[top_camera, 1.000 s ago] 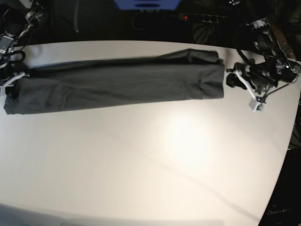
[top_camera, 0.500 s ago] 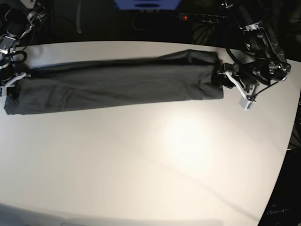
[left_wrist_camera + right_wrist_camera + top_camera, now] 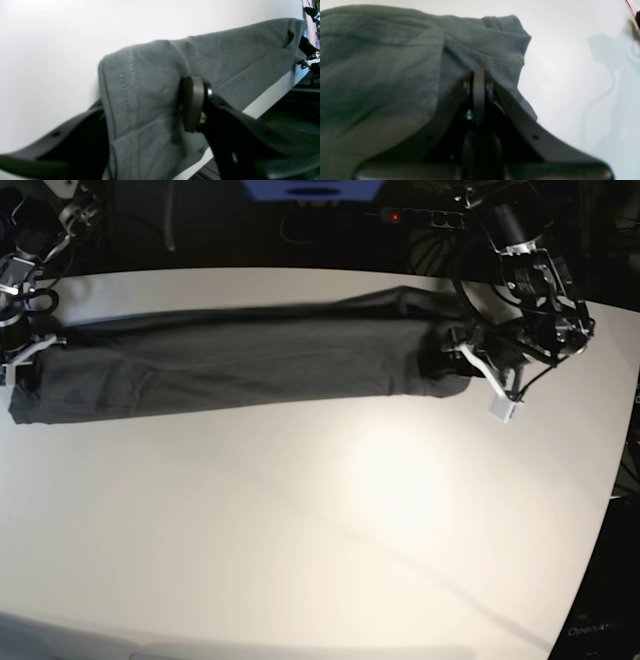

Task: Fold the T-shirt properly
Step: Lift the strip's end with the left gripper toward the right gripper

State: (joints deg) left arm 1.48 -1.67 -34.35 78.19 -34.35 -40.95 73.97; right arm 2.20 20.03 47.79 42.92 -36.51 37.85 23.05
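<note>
- Position of the work: the T-shirt (image 3: 250, 360) lies across the upper part of the base view on the white table (image 3: 330, 530), stretched as a long narrow band from the far left edge to right of centre
- Progress: the garment appears already folded lengthwise, since its sides are turned in and only a strip remains. The crosswise folds that would bring it to a compact rectangle are judged not yet done
- Condition of the cloth: mostly flat with shallow wrinkles; the right-hand end looks bunched around the tool there
- Left gripper (image 3: 147, 112): at the right of the base view, set over the right-hand end of the strip. In the left wrist view the jaws stand apart, one finger (image 3: 192, 102) lying against the upper face of the cloth and the other below the hemmed edge at lower left. The fabric sits between them, but a firm clamp is not evident; judged as straddling the end, grip not yet made
- Right gripper (image 3: 478, 97): at the far left of the base view, at the other end of the strip. In the right wrist view the jaws are together, with a fold of the cloth drawn down into them; judged as pinching the T-shirt
- Remaining work, as a judgement: secure the right-hand end, then carry one end over toward the other to shorten the strip
</note>
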